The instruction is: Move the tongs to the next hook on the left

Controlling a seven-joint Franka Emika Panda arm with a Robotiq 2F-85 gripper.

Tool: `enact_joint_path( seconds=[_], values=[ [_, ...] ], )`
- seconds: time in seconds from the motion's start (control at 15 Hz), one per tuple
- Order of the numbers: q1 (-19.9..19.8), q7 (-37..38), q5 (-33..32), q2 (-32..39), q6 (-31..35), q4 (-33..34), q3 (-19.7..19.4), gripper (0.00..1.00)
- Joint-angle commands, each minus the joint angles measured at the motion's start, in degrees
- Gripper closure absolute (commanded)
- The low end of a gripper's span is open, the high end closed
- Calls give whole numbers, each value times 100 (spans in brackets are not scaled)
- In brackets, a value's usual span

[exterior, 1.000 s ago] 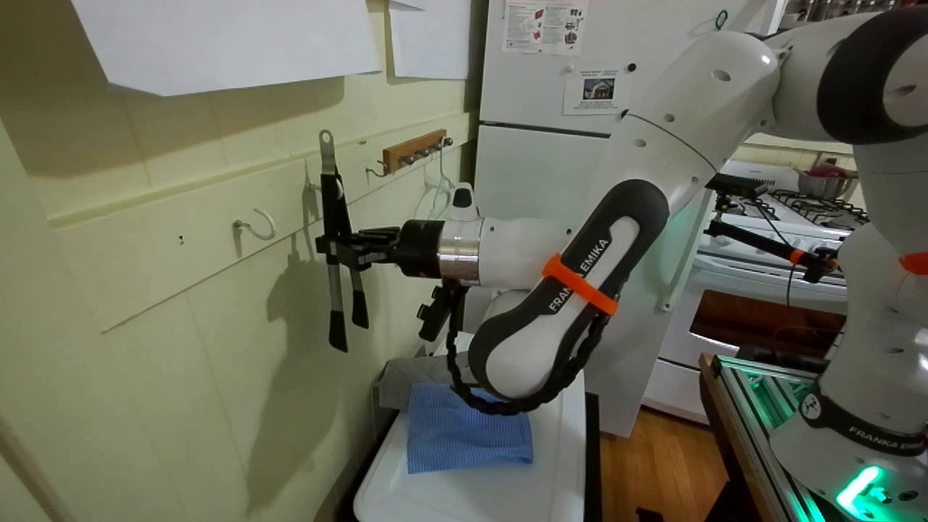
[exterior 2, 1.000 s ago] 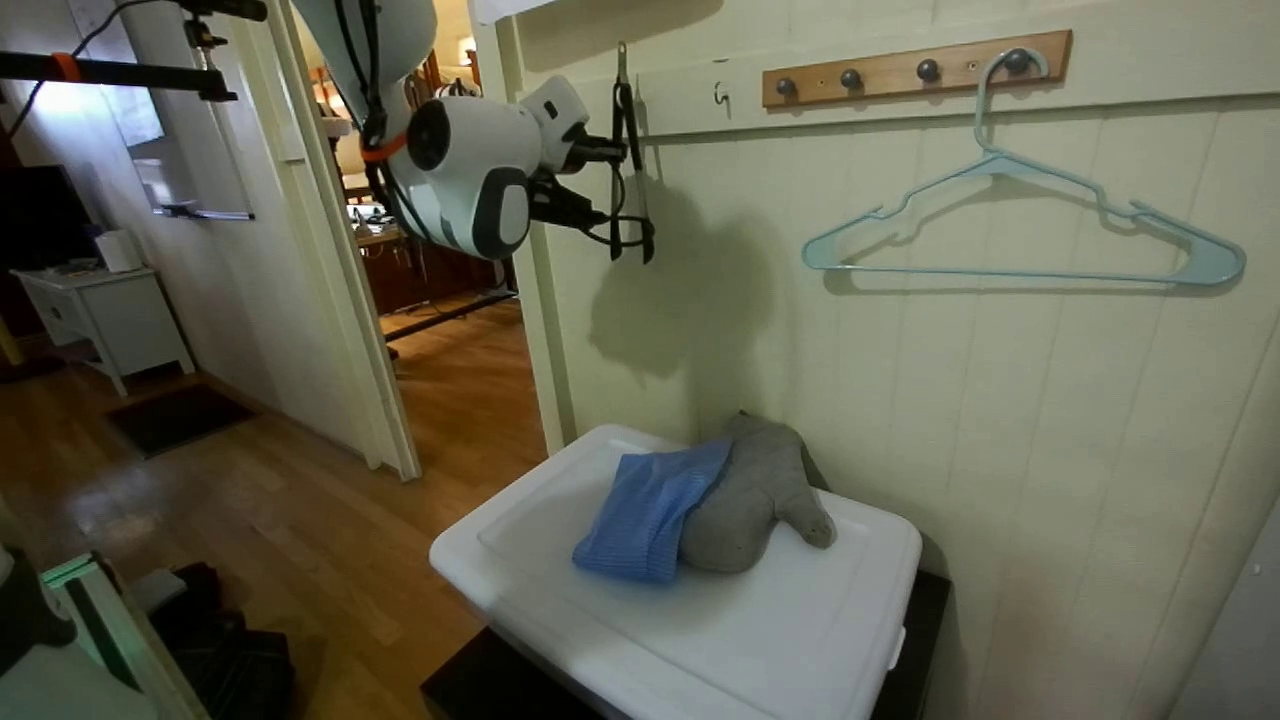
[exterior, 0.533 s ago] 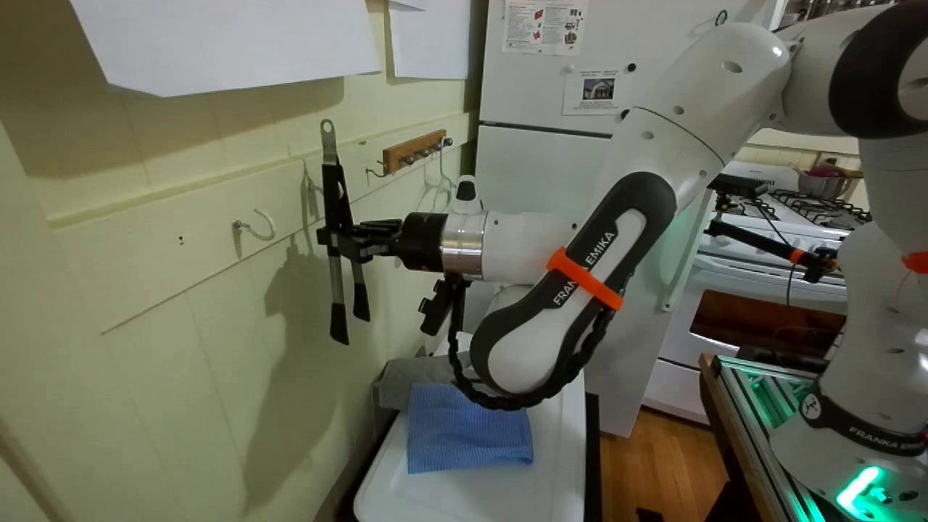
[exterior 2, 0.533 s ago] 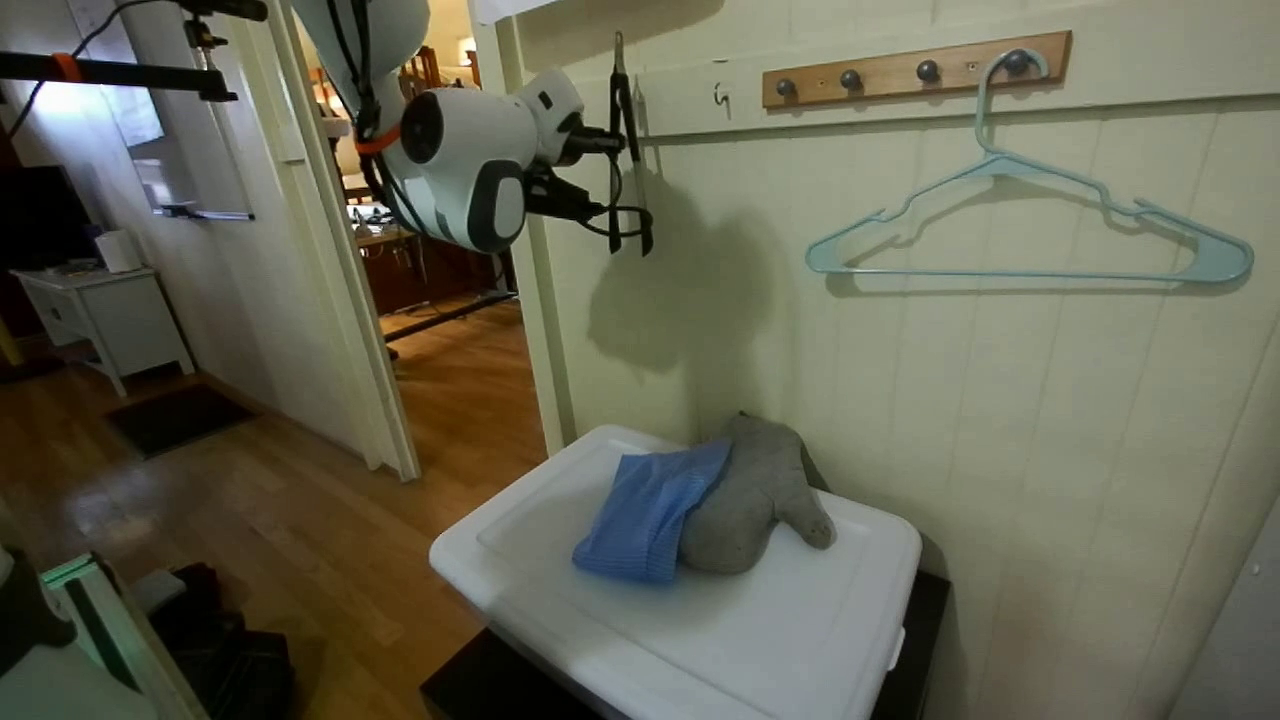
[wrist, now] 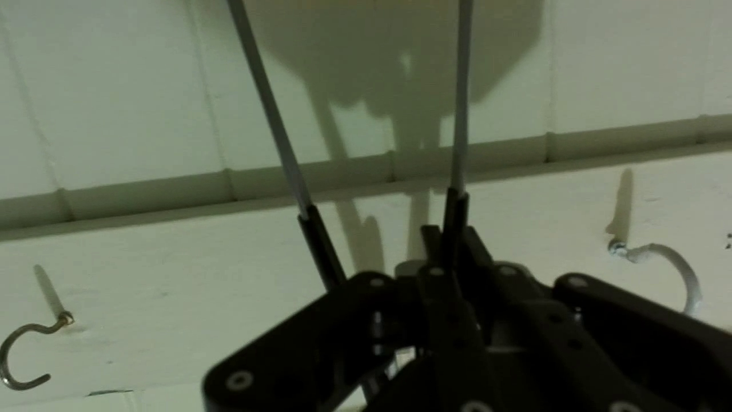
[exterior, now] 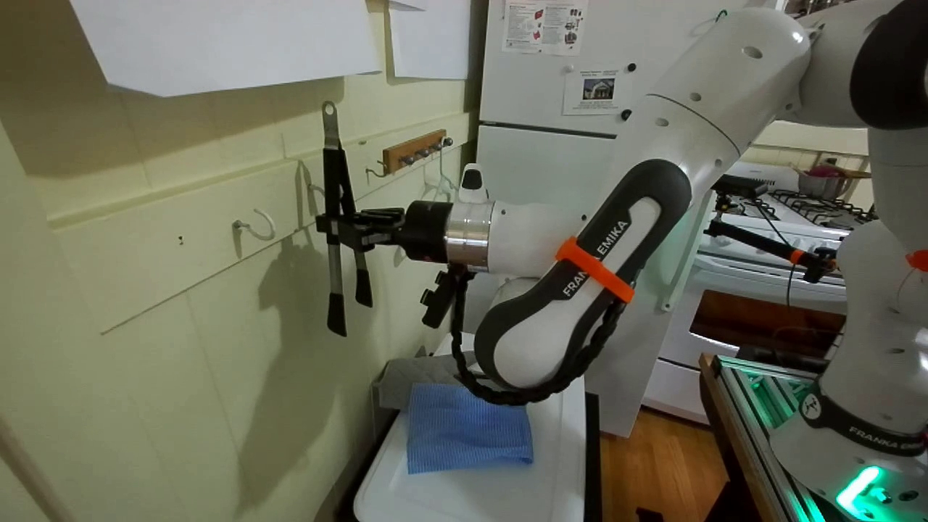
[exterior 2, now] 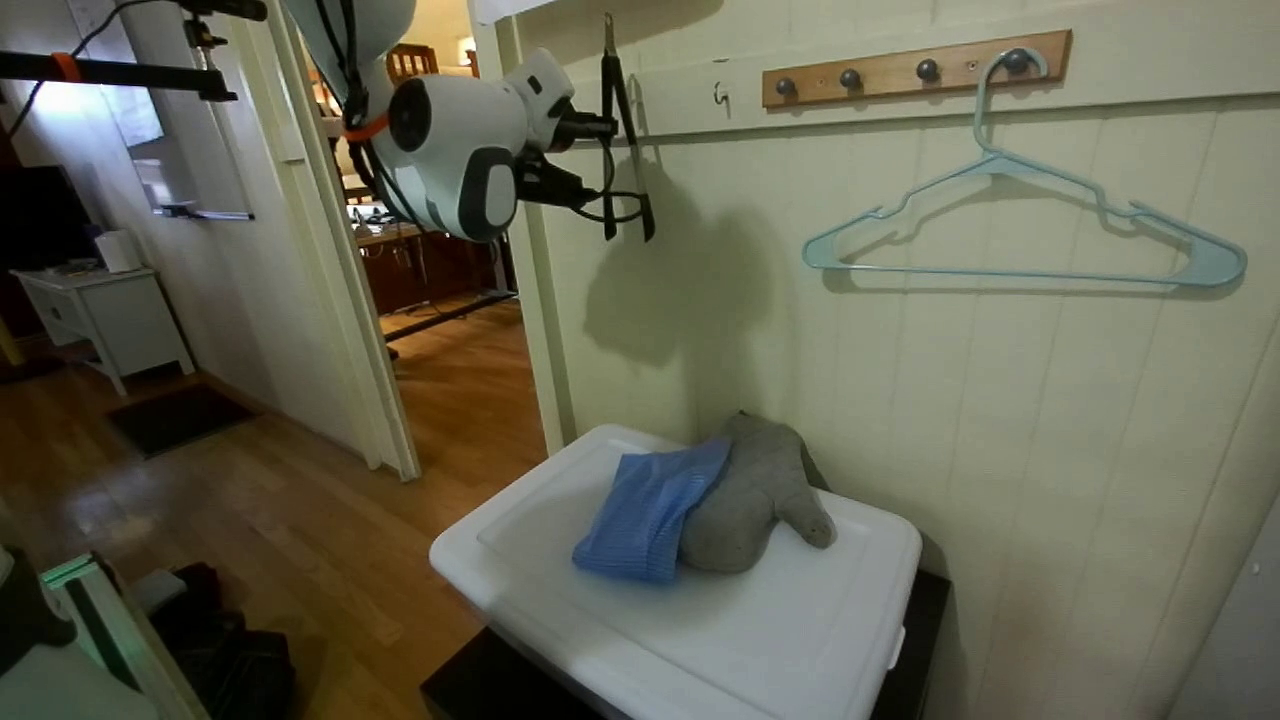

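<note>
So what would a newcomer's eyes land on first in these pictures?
Probably the big white robot arm, its pincer gripping black tongs in front of the pale wall. Next, likely the light-blue hanger on the rightmost knob of the wooden peg strip, upper right in an exterior view. Below and left of that, a blue cloth lies on a white lid.

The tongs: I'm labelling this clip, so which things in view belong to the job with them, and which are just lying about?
For the job:
tongs
gripper, closed on one tong arm
pale hook, probably the target

Not part of it:
hanger, on the peg strip
blue cloth and grey soft thing, on the white lid
</note>
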Motion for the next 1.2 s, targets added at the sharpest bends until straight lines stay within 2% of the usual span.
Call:
enact_joint_path(
  seconds=[0.0, 0.87, 1.13],
  values=[
    [192, -110, 69, -188, 11, -213, 58, 98],
    [411, -268, 676, -224, 82, -164, 70, 98],
    [530, -491, 913, -214, 403, -89, 18, 98]
  ],
)
